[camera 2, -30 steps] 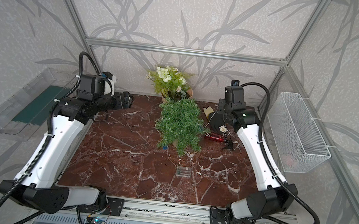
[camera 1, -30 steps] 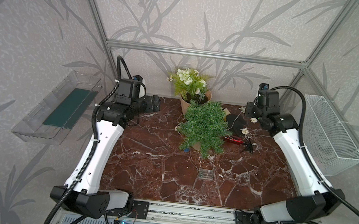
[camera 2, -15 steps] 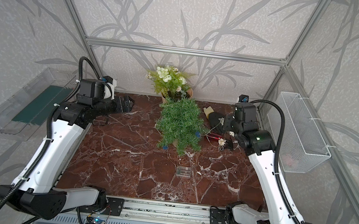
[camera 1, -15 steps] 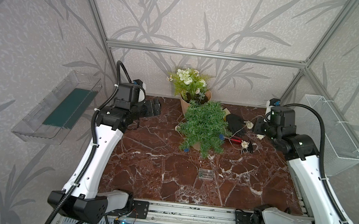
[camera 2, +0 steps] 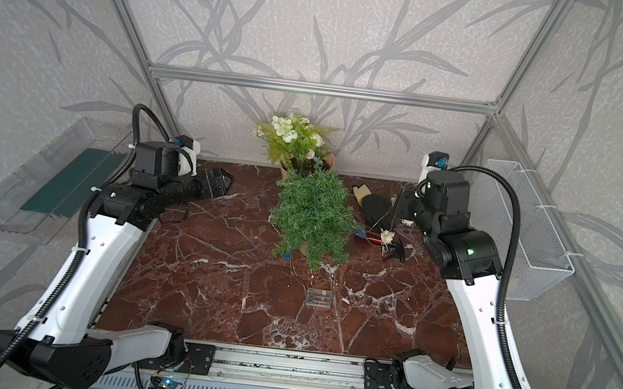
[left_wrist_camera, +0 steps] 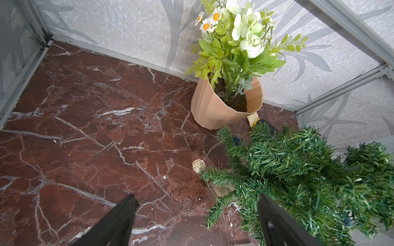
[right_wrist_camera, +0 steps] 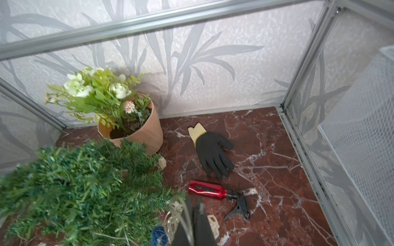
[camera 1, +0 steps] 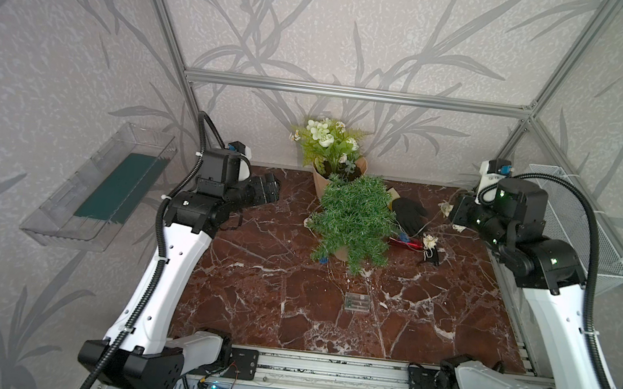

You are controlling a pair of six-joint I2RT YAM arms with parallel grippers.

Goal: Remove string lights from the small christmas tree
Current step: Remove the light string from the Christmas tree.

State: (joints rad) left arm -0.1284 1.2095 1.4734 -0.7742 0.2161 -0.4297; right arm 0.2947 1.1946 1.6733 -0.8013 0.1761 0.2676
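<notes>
String lights (camera 1: 429, 241) in both top views hang off the small christmas tree (camera 1: 355, 220), which stands midway along the tabletop's (camera 1: 250, 296) back edge, just in front of a potted plant (camera 1: 330, 153). Thin wire runs from the branches to the right gripper (camera 1: 455, 214) near the back right corner. The clear battery box (camera 2: 319, 298) lies between the tree and the front edge. The left gripper (camera 2: 225, 185) hangs by the left edge, apart from the tree.

In the left wrist view its jaws are spread wide with nothing between them. One cream ball (left_wrist_camera: 198, 165) sits beside the tree's lower branches.

In the right wrist view the jaws are pressed together on looped wire, with a woven ball (right_wrist_camera: 213, 221) and a blue one (right_wrist_camera: 158, 234) beside them. A black glove (right_wrist_camera: 213, 155) and a red spray bottle (right_wrist_camera: 204, 190) lie beyond.
</notes>
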